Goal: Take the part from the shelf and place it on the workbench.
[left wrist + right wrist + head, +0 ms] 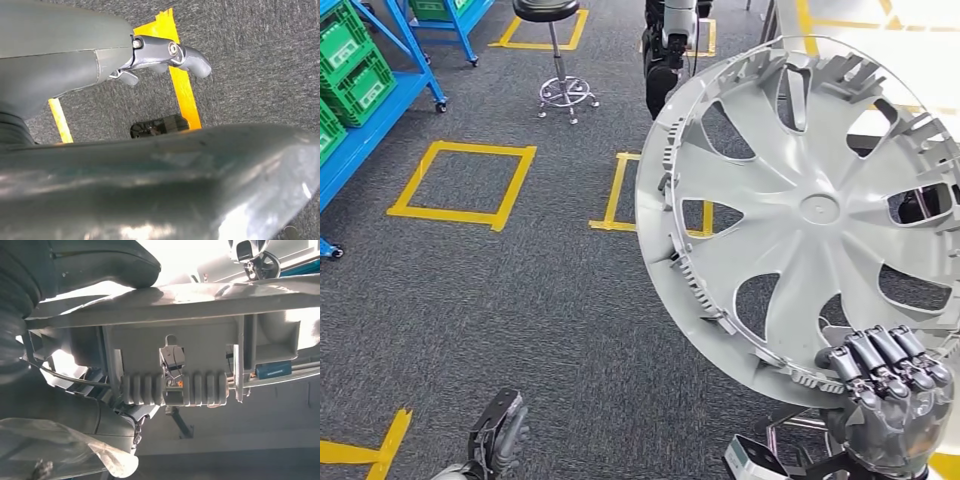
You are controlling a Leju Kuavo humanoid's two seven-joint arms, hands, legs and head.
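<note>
While the right hand (895, 385) has its dark fingers (882, 355) hooked over the near rim of the wheel cover (803, 210), grasping it from below, the part stands nearly on edge in front of the robot's right side, its ribbed back face turned toward the head camera and its disc rising up and leftward from the grip. Seen from the right wrist, the thumb (102, 262) lies on one face of the rim and a clip block (177, 387) of the cover sits just beside the hand, so the hold looks like a pinch across the edge rather than a cradle; judged from that, the wide disc has a lot of leverage on the fingers and could swing if the arm turns quickly. Down at the near left the left hand (500, 435) hangs low with nothing in it, fingers loosely curled and apart, well away from the cover, so the right arm alone carries the load. Underfoot is grey carpet (546, 300) marked with yellow tape squares (463, 180). Far left stands a blue shelf (373, 120) with green crates (354, 65), a black stool (558, 50) sits far centre, and another robot (671, 45) stands beyond the cover. I can see only some of the desk to receive the part; it lies behind the cover on the right.
</note>
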